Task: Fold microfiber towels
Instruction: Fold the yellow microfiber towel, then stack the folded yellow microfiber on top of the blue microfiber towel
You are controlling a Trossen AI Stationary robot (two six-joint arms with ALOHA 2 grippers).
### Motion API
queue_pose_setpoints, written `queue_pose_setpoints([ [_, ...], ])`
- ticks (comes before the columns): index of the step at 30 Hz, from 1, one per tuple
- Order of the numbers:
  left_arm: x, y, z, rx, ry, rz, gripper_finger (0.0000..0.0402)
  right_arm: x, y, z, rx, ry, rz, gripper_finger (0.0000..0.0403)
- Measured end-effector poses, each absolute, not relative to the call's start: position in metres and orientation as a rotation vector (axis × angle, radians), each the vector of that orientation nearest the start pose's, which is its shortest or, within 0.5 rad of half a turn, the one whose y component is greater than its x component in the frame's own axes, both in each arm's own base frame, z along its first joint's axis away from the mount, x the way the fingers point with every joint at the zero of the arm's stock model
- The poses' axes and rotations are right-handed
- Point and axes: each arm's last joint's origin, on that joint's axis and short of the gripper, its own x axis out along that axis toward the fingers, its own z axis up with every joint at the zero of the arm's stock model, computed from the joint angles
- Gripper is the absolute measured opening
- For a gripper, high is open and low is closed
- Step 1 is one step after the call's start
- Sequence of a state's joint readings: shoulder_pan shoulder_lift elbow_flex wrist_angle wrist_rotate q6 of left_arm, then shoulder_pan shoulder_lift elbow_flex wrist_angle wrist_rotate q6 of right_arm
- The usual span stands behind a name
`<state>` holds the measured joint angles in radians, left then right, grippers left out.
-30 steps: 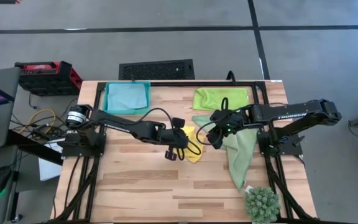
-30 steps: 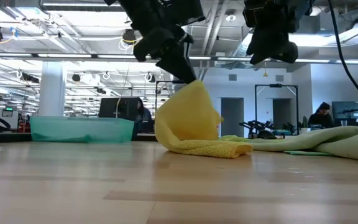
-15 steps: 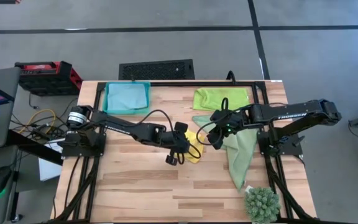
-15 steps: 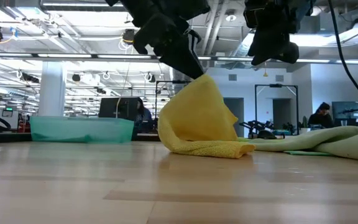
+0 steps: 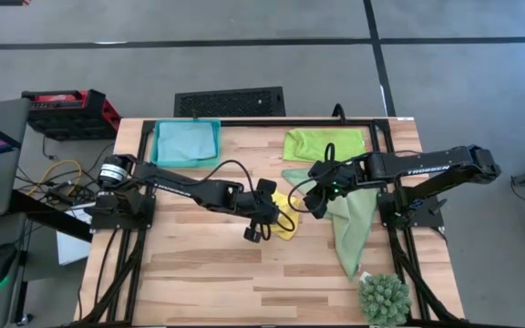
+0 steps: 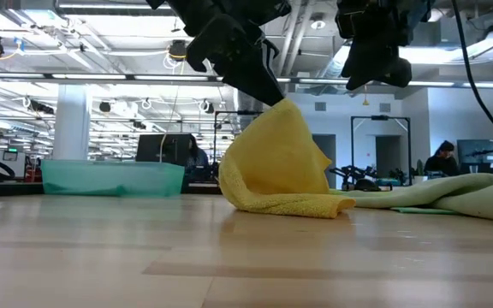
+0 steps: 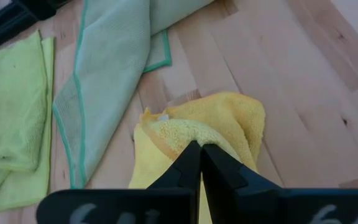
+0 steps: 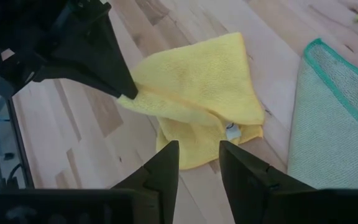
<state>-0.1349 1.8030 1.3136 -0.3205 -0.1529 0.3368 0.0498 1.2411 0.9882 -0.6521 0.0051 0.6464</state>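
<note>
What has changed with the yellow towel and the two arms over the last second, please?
The left end effector, shut on a corner of the yellow towel, has carried that pinched corner slightly toward the right arm's side and a little higher, so the towel drapes taller. The right end effector stayed open above it, and the sage green towel did not move.

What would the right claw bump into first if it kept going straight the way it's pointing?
Most likely the yellow towel: the open right gripper points at its white tag, just ahead. The shut left gripper holds that towel's raised corner. How far off the towel lies is hard to judge.
</note>
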Motion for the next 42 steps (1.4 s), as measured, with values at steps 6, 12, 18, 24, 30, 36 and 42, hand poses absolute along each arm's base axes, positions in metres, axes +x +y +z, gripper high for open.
queue_pose_setpoints([
  [6, 0.389, -0.048, 0.228, 0.407, 0.801, -0.108, 0.0017, 0.246, 0.012, 0.274, 0.576, 0.884, -0.252, 0.0135],
  [12, 0.389, -0.048, 0.228, 0.393, 0.801, -0.102, 0.0075, 0.246, 0.012, 0.274, 0.576, 0.884, -0.251, 0.0134],
  [18, 0.388, -0.048, 0.228, 0.392, 0.802, -0.102, 0.0127, 0.246, 0.012, 0.274, 0.575, 0.884, -0.251, 0.0134],
  [24, 0.388, -0.050, 0.228, 0.393, 0.801, -0.105, 0.0146, 0.246, 0.012, 0.274, 0.574, 0.885, -0.250, 0.0133],
  [30, 0.384, -0.049, 0.235, 0.376, 0.801, -0.049, 0.0147, 0.246, 0.012, 0.274, 0.574, 0.885, -0.250, 0.0133],
  [36, 0.359, -0.027, 0.245, 0.167, 0.971, 0.042, 0.0147, 0.246, 0.013, 0.274, 0.575, 0.886, -0.245, 0.0134],
  [42, 0.343, -0.004, 0.240, -0.069, 1.138, 0.147, 0.0147, 0.246, 0.013, 0.274, 0.575, 0.886, -0.245, 0.0133],
])
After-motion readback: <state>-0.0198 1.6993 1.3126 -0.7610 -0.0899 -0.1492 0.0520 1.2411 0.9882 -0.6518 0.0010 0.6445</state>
